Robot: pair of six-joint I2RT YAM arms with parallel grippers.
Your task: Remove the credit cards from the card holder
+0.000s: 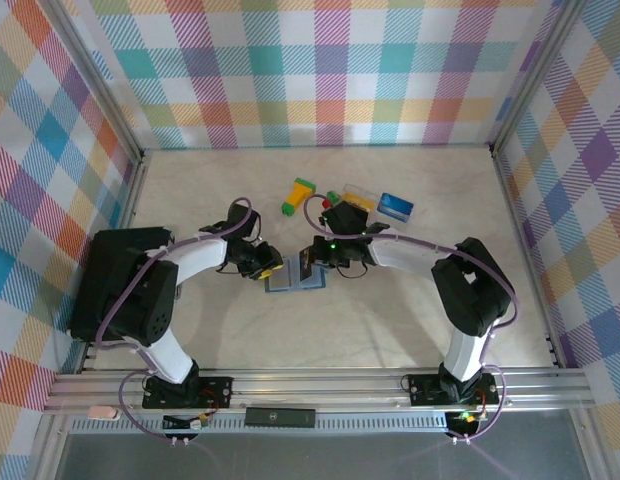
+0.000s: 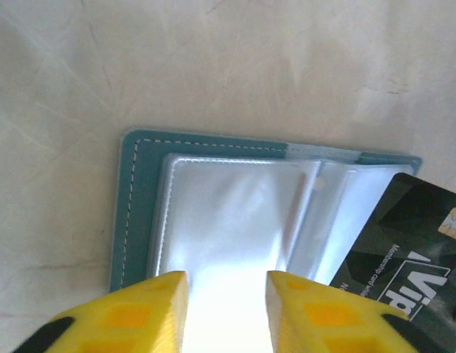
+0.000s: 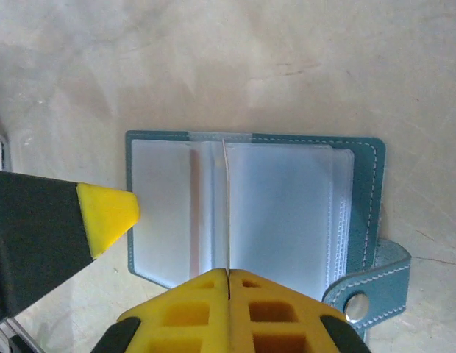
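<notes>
Teal holder (image 3: 360,158) lies open and flat, clear sleeves (image 3: 279,213) upward. Black card (image 2: 404,243) overlaps one end. Blue card (image 1: 395,206) lies well apart.

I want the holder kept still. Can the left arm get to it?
Probably yes. The left gripper hangs open right over the card holder, nothing between them. The right gripper, shut on a black card, is not in its way.

L arm (image 1: 130,290) & R arm (image 1: 472,292): white tube links, black joint housings, black base plates (image 1: 185,388) at 6 o'clock. Purplish-grey cables (image 1: 418,240) loop along both. Green LED (image 1: 467,414) on R base. L gripper (image 2: 226,294), R gripper (image 3: 228,283): yellow fingertips (image 2: 158,309) w/ square recesses.
</notes>
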